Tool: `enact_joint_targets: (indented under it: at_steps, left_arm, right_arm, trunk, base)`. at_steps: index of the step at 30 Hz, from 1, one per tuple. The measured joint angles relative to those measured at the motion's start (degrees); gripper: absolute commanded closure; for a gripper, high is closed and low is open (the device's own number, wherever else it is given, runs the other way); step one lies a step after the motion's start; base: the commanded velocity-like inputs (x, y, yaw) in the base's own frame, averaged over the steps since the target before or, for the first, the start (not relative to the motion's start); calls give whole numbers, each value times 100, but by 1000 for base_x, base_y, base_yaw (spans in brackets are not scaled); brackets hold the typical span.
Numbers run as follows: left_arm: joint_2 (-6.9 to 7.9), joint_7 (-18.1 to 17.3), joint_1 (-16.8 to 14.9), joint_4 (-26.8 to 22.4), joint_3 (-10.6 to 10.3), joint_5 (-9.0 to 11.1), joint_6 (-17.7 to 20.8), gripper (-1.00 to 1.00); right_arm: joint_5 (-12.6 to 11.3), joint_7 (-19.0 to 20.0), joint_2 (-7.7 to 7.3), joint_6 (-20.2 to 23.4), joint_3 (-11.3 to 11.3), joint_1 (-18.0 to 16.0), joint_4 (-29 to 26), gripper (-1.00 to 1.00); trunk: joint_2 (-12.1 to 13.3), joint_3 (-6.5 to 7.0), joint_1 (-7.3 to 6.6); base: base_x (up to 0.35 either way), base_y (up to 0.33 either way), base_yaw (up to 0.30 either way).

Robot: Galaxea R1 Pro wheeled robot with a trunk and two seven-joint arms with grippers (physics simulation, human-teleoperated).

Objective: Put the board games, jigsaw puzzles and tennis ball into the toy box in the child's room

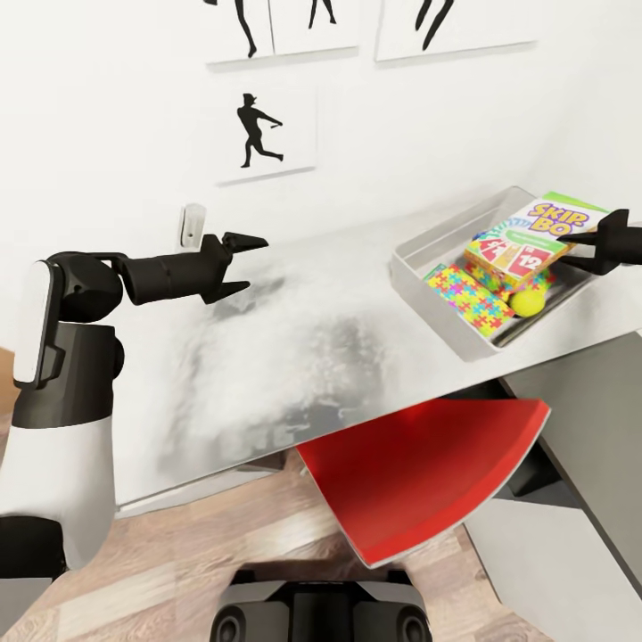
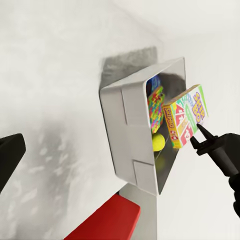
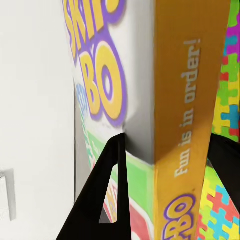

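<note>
— Grip on the right gripper?
— Clamped on the Skip-Bo board game, held over the toy box on the table.
— And the left gripper?
— Fingers spread, holding nothing, above bare tabletop.

One toy box sits on one table. Above it, one Skip-Bo board game; inside it, one tennis ball, and at least one jigsaw puzzle; a second cannot be counted for sure. Four silhouette prints hang on the wall. One red chair stands below.
</note>
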Motion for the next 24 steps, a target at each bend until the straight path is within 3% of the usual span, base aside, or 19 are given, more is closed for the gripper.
enact_joint_targets:
  at_steps: [13,24]
  left_arm:
    - [-28,0,-53,0,-3,-24,-3,-100]
    - [-39,8,-56,-1,-15,-33,-8,-100]
  right_arm:
    - [-40,1,-9,-1,13,44,11,100]
    - [-39,-7,41,-4,24,419,-3,100]
  trunk:
    - [0,0,1]
    - [1,-6,1]
  base:
    - [25,0,0]
    - [2,0,59]
